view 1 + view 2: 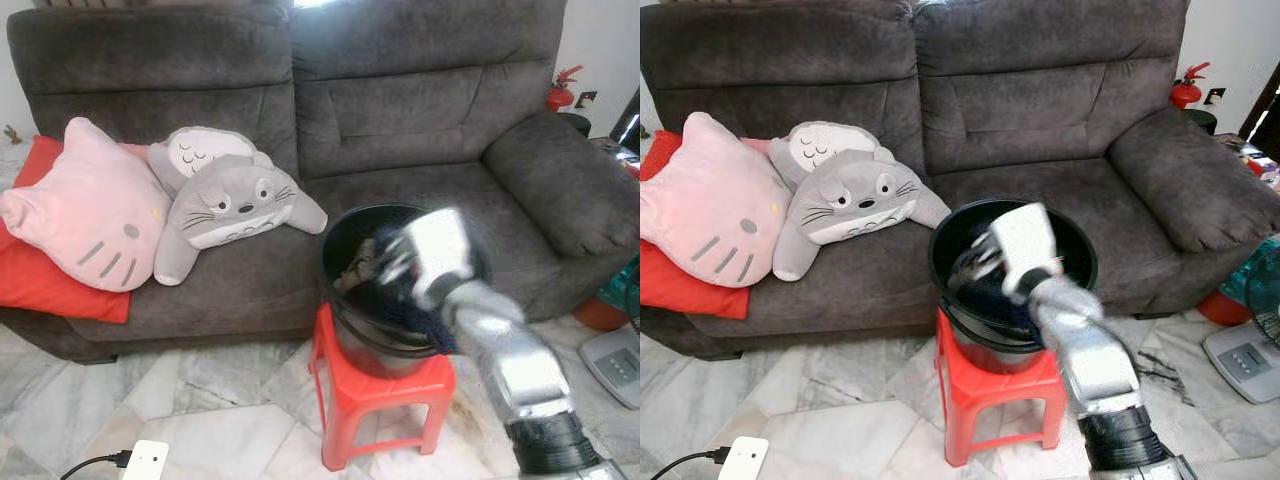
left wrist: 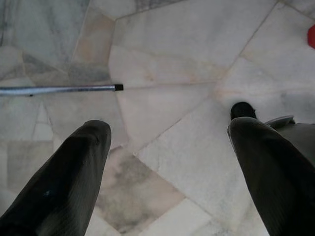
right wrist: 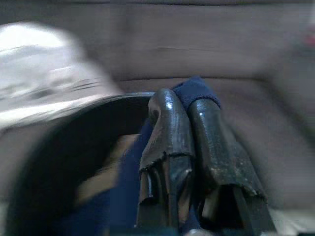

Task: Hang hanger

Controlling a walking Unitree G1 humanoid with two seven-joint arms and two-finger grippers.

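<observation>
A black bucket (image 1: 345, 215) stands on a red plastic stool (image 1: 370, 395) in front of the sofa. My right arm reaches over the bucket's rim, blurred by motion. The right gripper (image 3: 183, 105) is shut on a dark blue cloth (image 3: 194, 87), which trails down into the bucket; the cloth also hangs beside my wrist (image 1: 435, 330). In the left wrist view, my left gripper (image 2: 167, 130) hangs open over the marble floor with nothing between its fingers (image 2: 74, 167). No hanger can be made out.
A dark grey sofa (image 1: 420, 130) holds a pink cat pillow (image 1: 90, 205), a grey plush (image 1: 235, 205) and a red cushion (image 1: 30, 270). A white appliance (image 1: 615, 365) sits on the floor at the right, a white plug box (image 1: 145, 460) at the left. A thin metal rod (image 2: 59, 89) lies on the floor.
</observation>
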